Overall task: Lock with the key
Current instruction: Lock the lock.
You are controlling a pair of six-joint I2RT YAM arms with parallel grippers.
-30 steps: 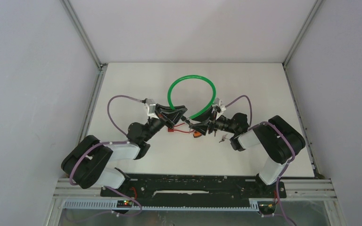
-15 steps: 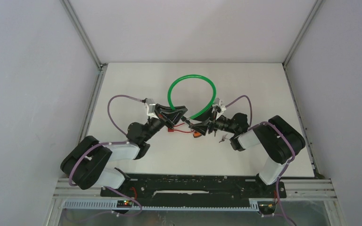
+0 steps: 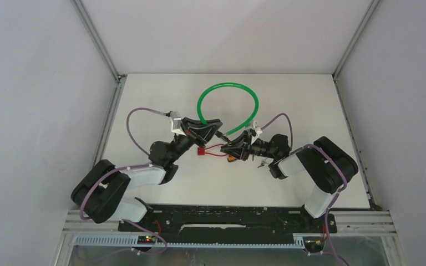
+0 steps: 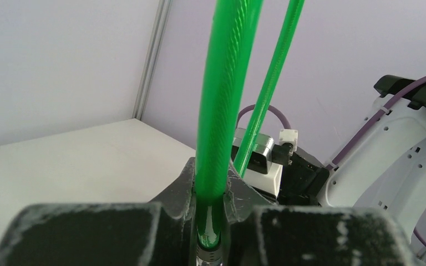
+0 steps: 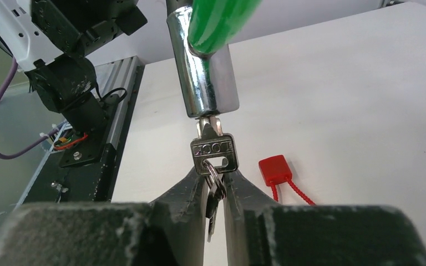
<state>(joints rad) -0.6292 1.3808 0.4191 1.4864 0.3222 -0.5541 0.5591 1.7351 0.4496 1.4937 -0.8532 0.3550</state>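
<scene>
A green cable lock [image 3: 227,86] arches over the table's middle. My left gripper [image 3: 213,130] is shut on one end of the cable [image 4: 222,111], its jaws pressed to both sides just above the silver end fitting. The cable's other end carries the chrome lock cylinder [image 5: 205,77]. A silver key [image 5: 213,152] is pushed into its lower end, with a ring and a second key hanging below. My right gripper [image 5: 215,180] is shut on the key, pinching its lower edge and the ring. In the top view the right gripper [image 3: 234,145] faces the left one closely.
A red tag [image 5: 274,168] on a thin red cord lies on the white table, below the two grippers [image 3: 201,151]. A small metal piece [image 3: 261,162] lies beside the right wrist. The table's walls and metal frame rails stand on three sides.
My right jaws have closed in on the key. My left gripper has risen slightly, and the cable loop has swung a little to the right.
</scene>
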